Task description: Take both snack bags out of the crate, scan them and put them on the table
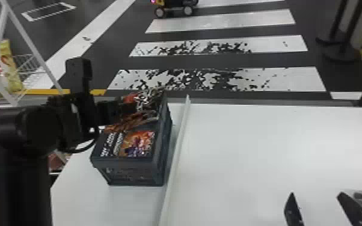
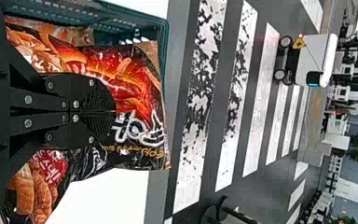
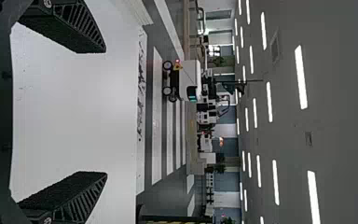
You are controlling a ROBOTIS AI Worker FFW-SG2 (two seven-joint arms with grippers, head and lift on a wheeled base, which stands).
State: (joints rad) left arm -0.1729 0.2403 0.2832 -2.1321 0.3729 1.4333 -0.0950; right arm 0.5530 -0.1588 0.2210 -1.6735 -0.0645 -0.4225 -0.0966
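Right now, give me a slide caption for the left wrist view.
Left gripper shut on a snack bag at the crate, a wheeled machine on the striped floor beyond.

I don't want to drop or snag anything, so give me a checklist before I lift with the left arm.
1. Left gripper closed on the black snack bag with orange-red print: ok.
2. That bag free of the brown-printed packaging beside it: cannot tell, they crowd together.
3. Bag clear of the dark grey-blue plastic crate: cannot tell.
4. Crate standing upright left of the long white ridge: ok.
5. Right gripper open and away from the crate: ok.
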